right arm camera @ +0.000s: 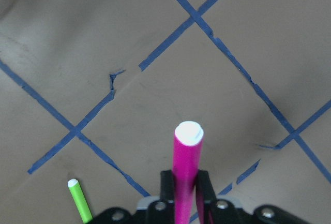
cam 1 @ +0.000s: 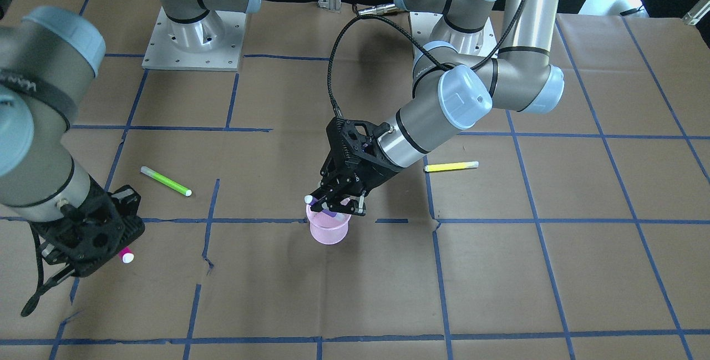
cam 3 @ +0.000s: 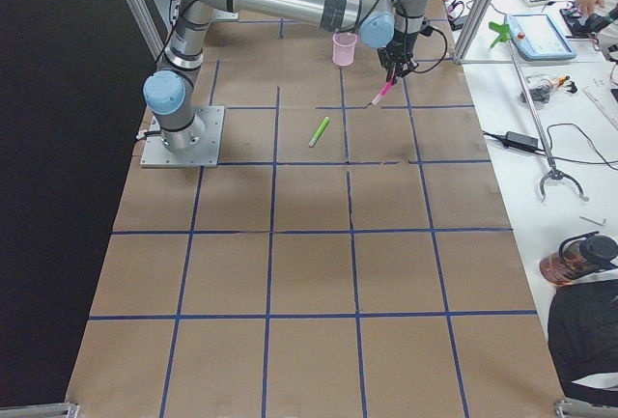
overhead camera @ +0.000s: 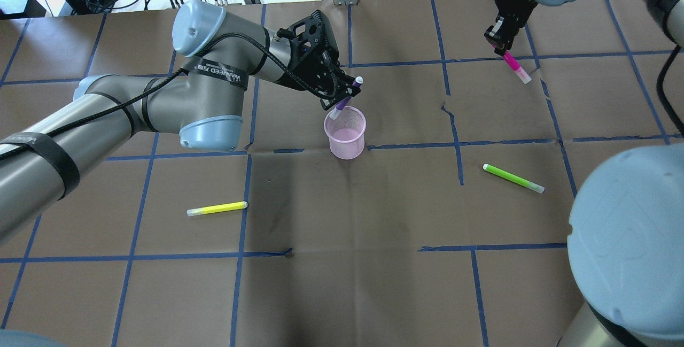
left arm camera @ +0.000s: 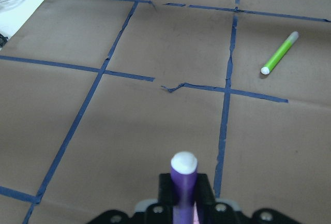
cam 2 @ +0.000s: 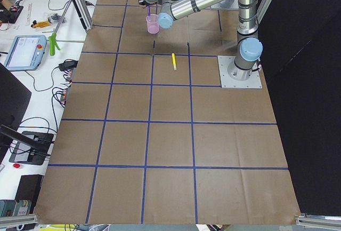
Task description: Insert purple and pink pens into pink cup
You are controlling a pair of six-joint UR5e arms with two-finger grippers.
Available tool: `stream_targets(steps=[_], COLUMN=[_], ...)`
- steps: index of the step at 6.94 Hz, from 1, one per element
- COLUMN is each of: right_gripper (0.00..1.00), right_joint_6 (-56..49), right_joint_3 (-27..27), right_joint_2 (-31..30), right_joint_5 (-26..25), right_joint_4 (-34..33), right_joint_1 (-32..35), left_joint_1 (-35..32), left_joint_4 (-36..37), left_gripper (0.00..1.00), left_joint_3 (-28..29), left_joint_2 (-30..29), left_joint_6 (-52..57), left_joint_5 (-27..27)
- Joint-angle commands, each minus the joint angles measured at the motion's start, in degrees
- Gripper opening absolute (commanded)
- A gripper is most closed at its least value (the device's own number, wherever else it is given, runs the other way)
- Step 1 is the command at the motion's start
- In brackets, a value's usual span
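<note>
The pink mesh cup (overhead camera: 346, 133) stands upright near the table's middle; it also shows in the front view (cam 1: 328, 228). My left gripper (overhead camera: 342, 93) is shut on the purple pen (overhead camera: 347, 95), tilted, its lower end inside the cup's rim. The pen's white cap points up in the left wrist view (left arm camera: 183, 178). My right gripper (overhead camera: 499, 39) is shut on the pink pen (overhead camera: 515, 67) and holds it above the table at the far right, well away from the cup. The pink pen also shows in the right wrist view (right arm camera: 186, 167).
A green pen (overhead camera: 513, 178) lies on the paper right of the cup. A yellow pen (overhead camera: 217, 208) lies at the front left. Blue tape lines cross the brown paper (overhead camera: 342, 261).
</note>
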Motion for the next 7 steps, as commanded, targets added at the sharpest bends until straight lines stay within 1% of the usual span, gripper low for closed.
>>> stream_targets(steps=[1, 2, 3, 4, 5, 6, 7], right_gripper=[0.01, 0.01, 0.01, 0.01, 0.01, 0.01, 0.01], right_joint_6=[-13.7, -18.1, -24.2, -28.8, -30.4, -31.5, -32.0], right_joint_3=[1.7, 2.6, 3.4, 5.1, 8.0, 10.1, 10.6], right_joint_2=[-5.9, -7.4, -9.1, -10.7, -13.0, -14.8, -15.1], right_joint_5=[0.8, 0.8, 0.7, 0.8, 0.9, 0.9, 1.0], right_joint_4=[2.9, 3.3, 3.3, 3.5, 3.3, 2.6, 2.2], right_joint_1=[1.8, 3.9, 5.4, 5.3, 5.1, 4.6, 4.6], left_joint_1=[-0.1, -0.1, -0.1, -0.1, -0.1, -0.1, -0.1], left_joint_4=[0.4, 0.6, 0.7, 1.4, 1.6, 1.6, 0.8], left_gripper=[0.05, 0.12, 0.25, 0.33, 0.40, 0.85, 0.90], left_joint_3=[-0.8, -1.3, -1.3, -1.4, -1.2, -1.1, -0.3], left_joint_2=[-0.8, -1.5, -2.3, -3.0, -3.1, -3.1, -2.7], left_joint_6=[-0.8, -2.0, -2.0, -2.2, -2.2, -2.2, -2.3], left_joint_5=[0.3, 0.3, 0.3, 0.3, 0.3, 0.7, 2.6])
